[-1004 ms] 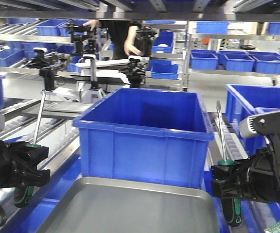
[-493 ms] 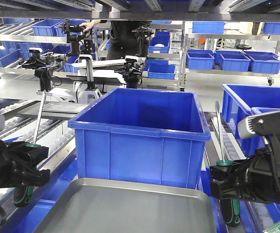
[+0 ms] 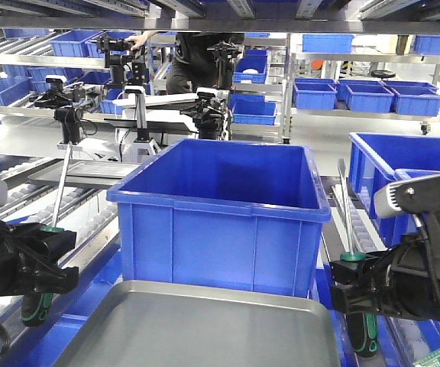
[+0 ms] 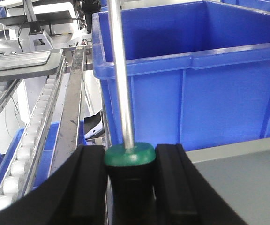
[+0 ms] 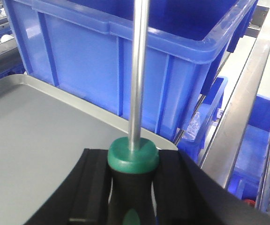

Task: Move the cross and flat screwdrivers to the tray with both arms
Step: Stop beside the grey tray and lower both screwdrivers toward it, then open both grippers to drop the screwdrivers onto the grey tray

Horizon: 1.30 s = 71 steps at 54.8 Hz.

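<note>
Front view: no visible shift since half a second ago. Left gripper [image 3: 40, 264] stays clamped on one screwdriver [image 3: 58, 195], shaft up, left of the grey tray [image 3: 205, 325]. Right gripper [image 3: 357, 287] likewise grips the second screwdriver [image 3: 363, 332], right of the tray, both beside the blue bin [image 3: 220, 222]

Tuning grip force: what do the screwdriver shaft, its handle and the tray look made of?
Shaft: bright metal, likely steel; mirror sheen. Handle: black and green, matte, probably plastic or rubber. Tray: dull grey with soft sheen, possibly metal; unsure.
</note>
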Tool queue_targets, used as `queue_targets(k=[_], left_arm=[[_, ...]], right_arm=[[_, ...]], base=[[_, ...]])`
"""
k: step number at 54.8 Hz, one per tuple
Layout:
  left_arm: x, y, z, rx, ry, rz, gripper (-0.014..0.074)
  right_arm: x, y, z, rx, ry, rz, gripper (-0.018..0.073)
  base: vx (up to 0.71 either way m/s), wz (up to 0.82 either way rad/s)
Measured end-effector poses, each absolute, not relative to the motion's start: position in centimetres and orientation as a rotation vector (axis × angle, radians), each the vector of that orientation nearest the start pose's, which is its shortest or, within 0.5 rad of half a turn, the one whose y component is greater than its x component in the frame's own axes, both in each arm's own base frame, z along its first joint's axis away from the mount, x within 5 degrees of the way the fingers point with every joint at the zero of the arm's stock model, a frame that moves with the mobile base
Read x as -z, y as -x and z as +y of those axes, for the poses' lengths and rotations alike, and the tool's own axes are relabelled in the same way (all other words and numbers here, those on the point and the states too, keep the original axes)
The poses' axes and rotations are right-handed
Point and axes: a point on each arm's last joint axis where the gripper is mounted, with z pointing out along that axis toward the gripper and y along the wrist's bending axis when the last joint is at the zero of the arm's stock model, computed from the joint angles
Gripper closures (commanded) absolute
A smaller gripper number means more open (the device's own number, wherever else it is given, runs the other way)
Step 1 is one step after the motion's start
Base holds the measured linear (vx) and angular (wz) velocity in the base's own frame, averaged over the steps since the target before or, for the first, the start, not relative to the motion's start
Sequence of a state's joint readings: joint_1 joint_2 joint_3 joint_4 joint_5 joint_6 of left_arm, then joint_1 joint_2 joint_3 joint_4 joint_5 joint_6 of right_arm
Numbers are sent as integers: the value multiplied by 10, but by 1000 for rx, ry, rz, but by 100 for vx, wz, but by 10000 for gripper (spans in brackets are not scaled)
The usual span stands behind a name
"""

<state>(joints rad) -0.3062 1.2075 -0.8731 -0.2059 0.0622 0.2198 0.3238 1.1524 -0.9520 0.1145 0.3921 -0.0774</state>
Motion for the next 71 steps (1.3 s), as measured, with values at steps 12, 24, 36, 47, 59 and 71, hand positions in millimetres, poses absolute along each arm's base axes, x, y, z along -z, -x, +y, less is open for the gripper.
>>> queue_targets(k=[12,24,36,47,59,71], left_arm=[[-333,-258,-83,212,-309,1859,596],[-329,-254,-89,232,-347,1903,596],[-301,-252,-124,311,-492,2043,593],[-277,-262,-136,409,-395,2159,527],[-268,-278,-146,429,-389,2220,301],[-273,-292,-157,462,-437,2299,64]], right_arm=[[-347,-237,86,-311,296,2064,567],[-342,-239,93,-454,198,2109,567],[-308,-253,132,-543,263,2218,567],[-281,-266,156,-634,187,2288,543],[-261,-278,162,-650,111,2328,430],[-256,-278,164,-679,78,2365,181]], base=[[0,0],[0,0],[0,0],[0,0],[0,0],[0,0]])
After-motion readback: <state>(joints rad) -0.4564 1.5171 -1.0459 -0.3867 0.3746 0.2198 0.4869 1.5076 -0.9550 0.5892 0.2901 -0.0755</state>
